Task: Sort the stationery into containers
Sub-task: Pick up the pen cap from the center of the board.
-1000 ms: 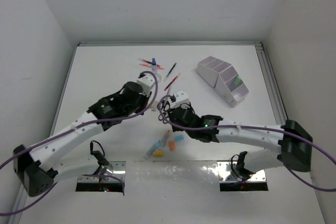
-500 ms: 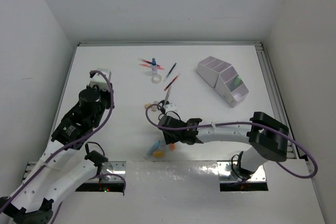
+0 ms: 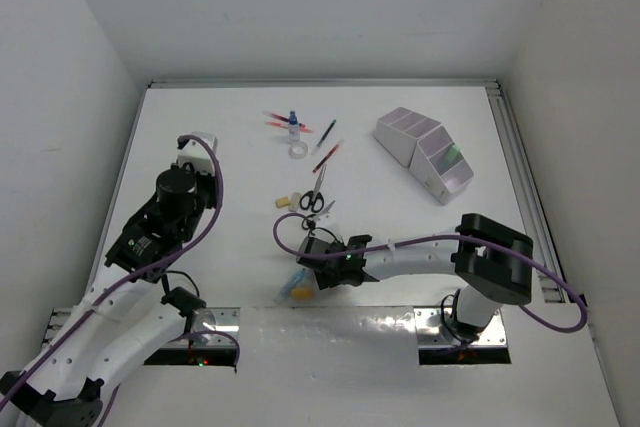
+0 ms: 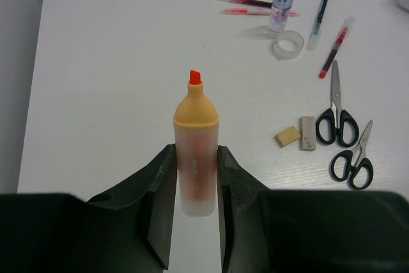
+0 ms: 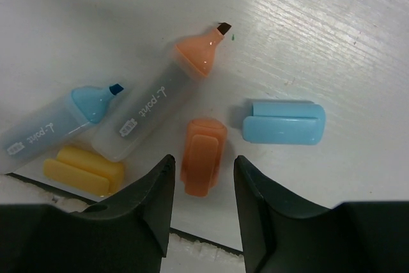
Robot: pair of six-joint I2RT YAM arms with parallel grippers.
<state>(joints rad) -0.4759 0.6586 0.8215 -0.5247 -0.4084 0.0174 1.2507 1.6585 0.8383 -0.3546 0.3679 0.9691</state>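
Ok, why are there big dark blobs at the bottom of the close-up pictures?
Left wrist view: that is the left gripper itself, dark and close to the lens, shut on the orange highlighter. Right wrist view: the right gripper, open, with the orange cap sharp between its fingers. Top view: even light, faint shadows.

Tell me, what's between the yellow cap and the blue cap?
An orange cap lies between the yellow cap and blue cap, in the right wrist view.

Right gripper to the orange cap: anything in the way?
Nothing visible. The orange cap lies bare on the table, framed by the fingers of the open right gripper. The orange highlighter, blue cap and yellow cap lie beside it, not over it.
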